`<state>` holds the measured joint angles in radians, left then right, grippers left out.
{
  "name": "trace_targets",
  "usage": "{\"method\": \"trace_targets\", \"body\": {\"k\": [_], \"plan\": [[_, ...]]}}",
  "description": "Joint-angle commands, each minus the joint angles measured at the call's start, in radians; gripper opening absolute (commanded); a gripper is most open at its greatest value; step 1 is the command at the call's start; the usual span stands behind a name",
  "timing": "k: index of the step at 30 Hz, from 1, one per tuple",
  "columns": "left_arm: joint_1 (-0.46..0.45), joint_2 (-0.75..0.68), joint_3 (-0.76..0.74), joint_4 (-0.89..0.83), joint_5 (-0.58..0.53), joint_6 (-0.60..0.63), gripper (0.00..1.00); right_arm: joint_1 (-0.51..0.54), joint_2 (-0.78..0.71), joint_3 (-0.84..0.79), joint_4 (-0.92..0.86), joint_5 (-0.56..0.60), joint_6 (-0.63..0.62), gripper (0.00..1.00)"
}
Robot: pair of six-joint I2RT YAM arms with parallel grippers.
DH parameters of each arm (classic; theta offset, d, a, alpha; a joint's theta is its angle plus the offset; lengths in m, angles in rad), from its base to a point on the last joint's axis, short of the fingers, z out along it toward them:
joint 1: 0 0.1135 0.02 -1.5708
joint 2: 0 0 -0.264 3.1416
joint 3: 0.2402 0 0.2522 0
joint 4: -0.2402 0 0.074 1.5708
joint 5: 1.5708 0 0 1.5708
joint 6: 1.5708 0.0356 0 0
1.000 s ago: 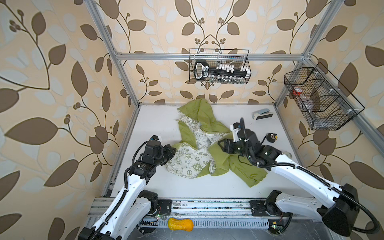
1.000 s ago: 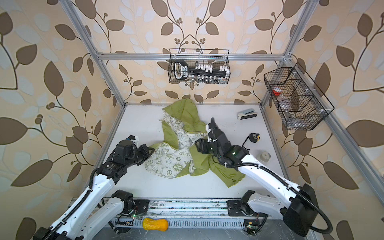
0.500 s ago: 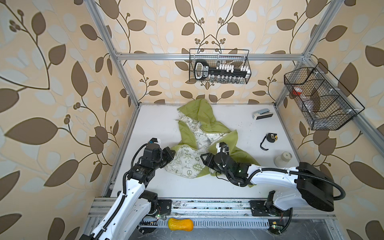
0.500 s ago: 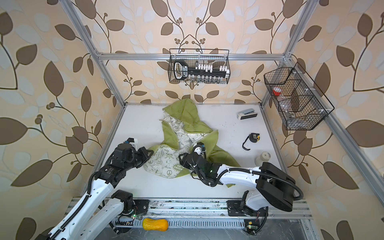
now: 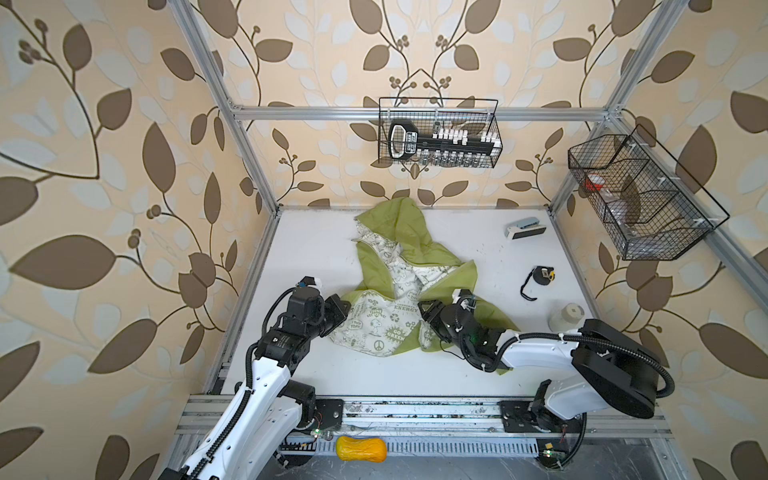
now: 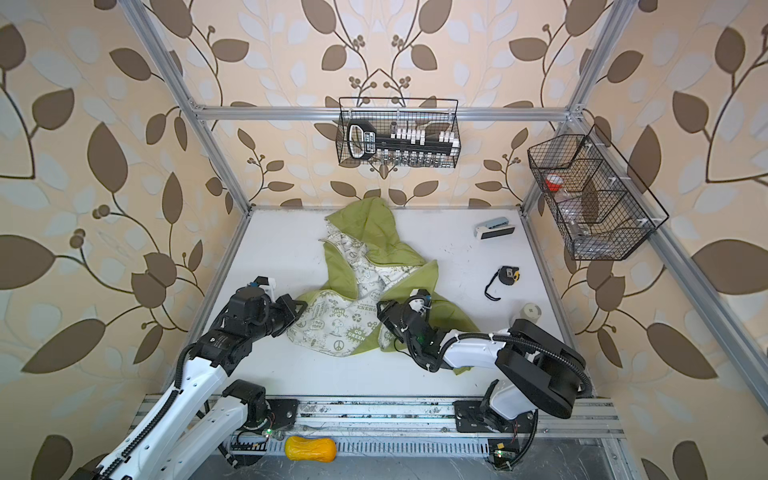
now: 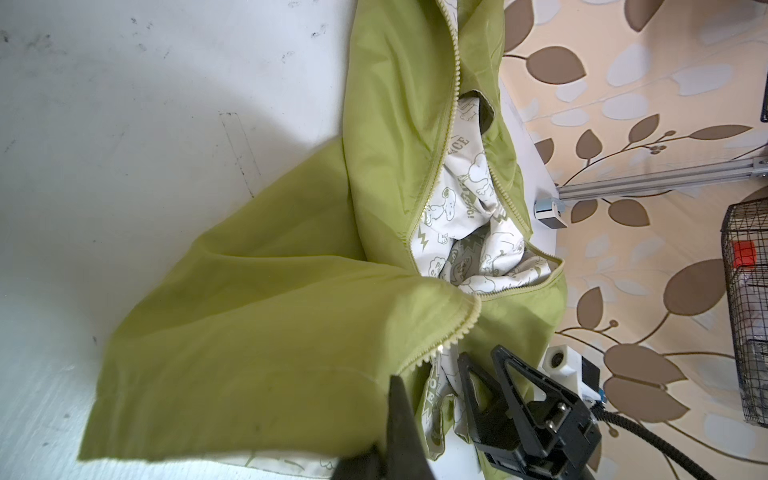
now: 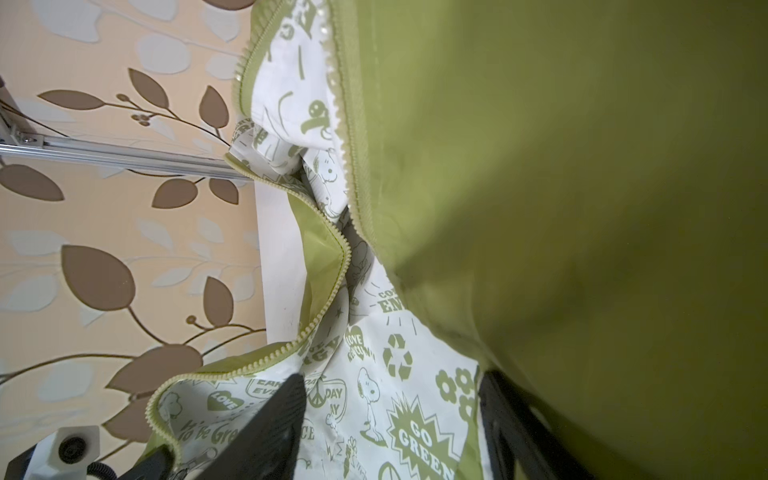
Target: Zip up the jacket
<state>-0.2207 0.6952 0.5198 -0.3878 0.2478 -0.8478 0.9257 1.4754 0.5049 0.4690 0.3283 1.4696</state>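
White tabletop (image 5: 316,257), left jaws clamped on jacket (image 5: 409,232), right jaws apart over lining (image 8: 374,374).

The jacket (image 8: 582,208) has a white lining (image 8: 374,353) printed in green. In the right wrist view it reads "GO GREEN" in a starburst, "LOVE" in a heart, and "DAY", beside a recycling sign and a peace sign. "ENERGY" shows in both top views (image 5: 405,309) (image 6: 368,309).

jacket (image 5: 411,245): we saw thin matt green cloth, printed white lining
desk (image 5: 311,257): we saw a smooth white top, scuffed
wire basket (image 5: 440,160): we saw black metal mesh
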Motion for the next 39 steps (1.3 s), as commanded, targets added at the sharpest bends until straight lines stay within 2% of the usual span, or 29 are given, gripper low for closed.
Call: {"method": "trace_targets", "body": {"k": [1,6,10,14,18,25,31,39], "plan": [[0.011,0.007,-0.002,0.036,0.008,0.008,0.0,0.021,0.011,0.003,0.047,-0.023,0.018,0.67],[0.01,0.001,0.0,0.039,0.016,0.008,0.0,0.07,0.033,0.048,0.062,-0.034,0.021,0.71],[0.01,-0.005,0.003,0.032,0.019,0.007,0.0,0.098,0.117,0.067,0.17,-0.052,0.07,0.73],[0.011,-0.006,0.006,0.024,0.028,0.007,0.0,0.095,0.206,0.044,0.297,-0.052,0.126,0.73],[0.011,-0.016,0.01,0.013,0.027,0.012,0.0,0.071,0.222,0.013,0.35,-0.034,0.124,0.72],[0.011,-0.011,0.009,0.018,0.028,0.011,0.0,0.012,0.109,-0.057,0.258,0.008,0.089,0.69],[0.01,0.001,0.012,0.025,0.024,0.013,0.0,-0.059,0.036,-0.158,0.28,0.006,0.09,0.65],[0.011,0.007,0.024,0.019,0.023,0.015,0.0,-0.169,-0.126,-0.218,0.155,-0.002,-0.003,0.62]]}}
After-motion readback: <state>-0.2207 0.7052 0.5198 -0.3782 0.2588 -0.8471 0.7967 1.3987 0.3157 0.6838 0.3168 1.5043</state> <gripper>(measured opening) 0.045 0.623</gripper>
